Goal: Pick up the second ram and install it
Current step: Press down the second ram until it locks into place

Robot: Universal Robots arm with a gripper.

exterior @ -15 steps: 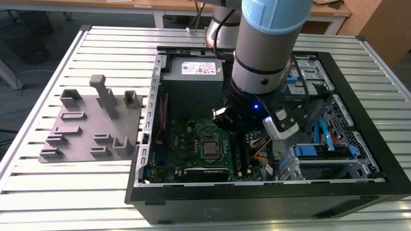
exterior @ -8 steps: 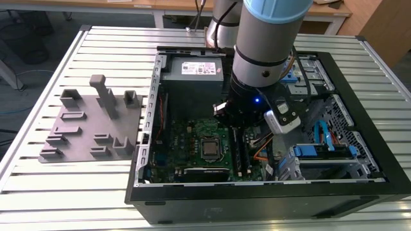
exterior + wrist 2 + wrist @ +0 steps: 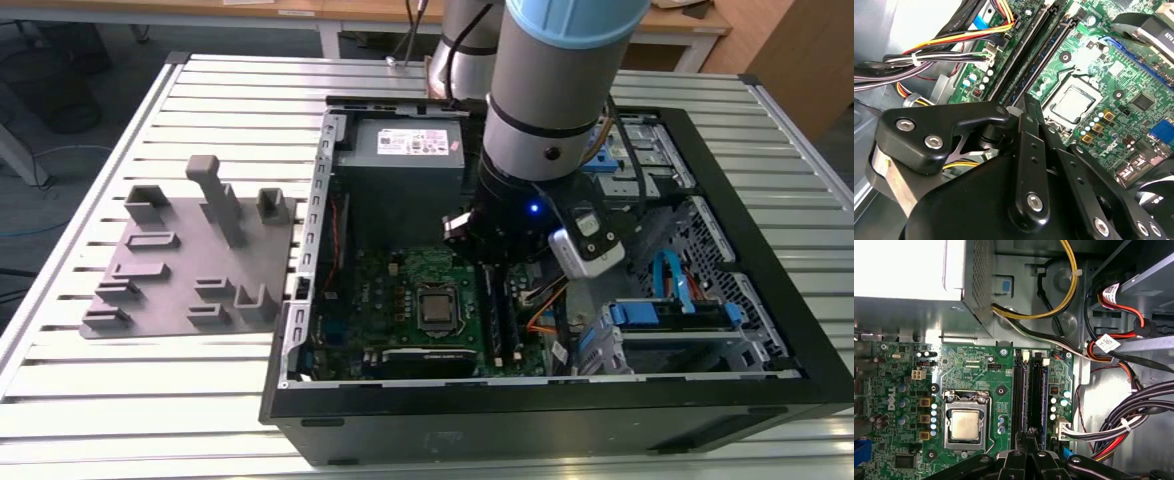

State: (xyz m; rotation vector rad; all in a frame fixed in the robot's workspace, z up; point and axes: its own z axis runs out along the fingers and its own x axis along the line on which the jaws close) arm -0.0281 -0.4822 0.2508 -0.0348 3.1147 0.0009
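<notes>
1. Low over the motherboard, the gripper is seen with its fingers drawn together above the memory slots.
2. The second ram is found standing in a slot, running beneath the fingertips toward the far side; pickup is judged done, and full seating cannot be confirmed.
3. Whether its edge is pinched or only pressed cannot be told.
4. The grey holder tray, on the exterior view's left, is seen without sticks.
</notes>
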